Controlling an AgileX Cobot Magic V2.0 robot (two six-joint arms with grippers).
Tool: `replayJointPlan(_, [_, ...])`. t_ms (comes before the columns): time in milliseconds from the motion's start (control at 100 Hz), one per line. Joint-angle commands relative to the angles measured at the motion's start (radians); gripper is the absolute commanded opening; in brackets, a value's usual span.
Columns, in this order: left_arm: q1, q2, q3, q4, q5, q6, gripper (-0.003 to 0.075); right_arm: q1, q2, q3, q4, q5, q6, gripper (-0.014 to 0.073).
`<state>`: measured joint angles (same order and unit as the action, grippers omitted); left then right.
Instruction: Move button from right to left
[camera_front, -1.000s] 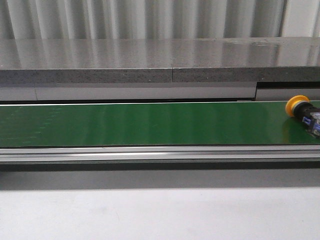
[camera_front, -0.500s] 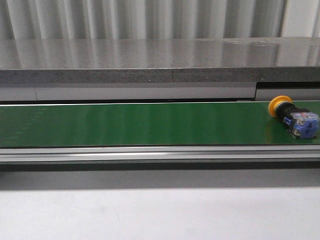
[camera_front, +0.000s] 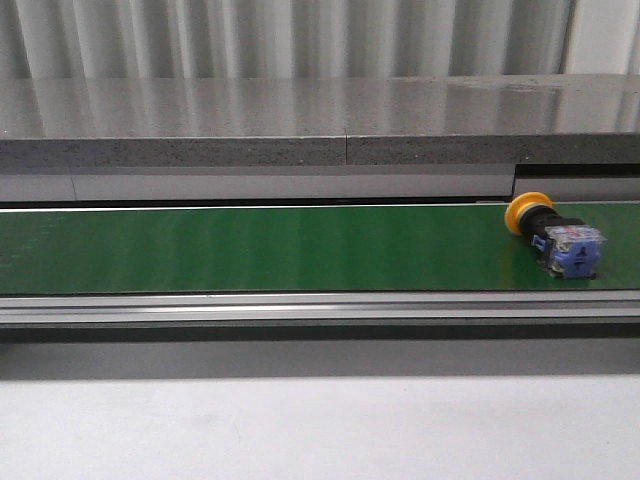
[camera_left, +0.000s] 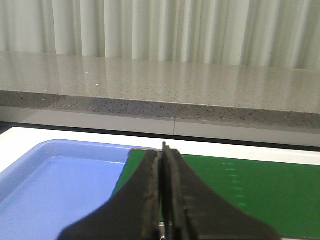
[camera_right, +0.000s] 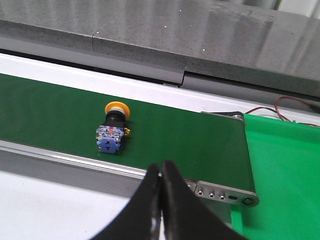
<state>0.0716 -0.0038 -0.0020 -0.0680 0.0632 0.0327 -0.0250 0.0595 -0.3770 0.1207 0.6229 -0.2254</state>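
Front camera low, level with green belt; wrist cameras above, sharing it

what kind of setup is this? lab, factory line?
Probably a factory-style conveyor test cell, not a live line: a green belt in an aluminium frame carries one industrial button, a blue tray sits at its end, and a grey stone-look counter runs behind.

Glossy green belt, brushed metal rail, polished speckled stone counter, plastic button.
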Motion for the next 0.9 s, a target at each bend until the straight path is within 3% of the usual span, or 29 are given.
replayJointPlan(0, [-0.002, -0.037, 0.024, -0.009, -0.075, -0.010, -0.0020, 0.002, 0.013, -0.023, 0.008, -0.081, -0.008, -0.0067])
replayJointPlan(750, [-0.002, -0.037, 0.024, -0.017, -0.071, -0.010, -0.0020, 0.002, 0.013, -0.023, 0.008, -0.081, -0.008, -0.0067])
replayJointPlan(890, [-0.002, -0.037, -0.027, 0.017, 0.039, -0.010, -0.0020, 0.002, 0.013, -0.023, 0.008, -0.081, -0.008, -0.0067])
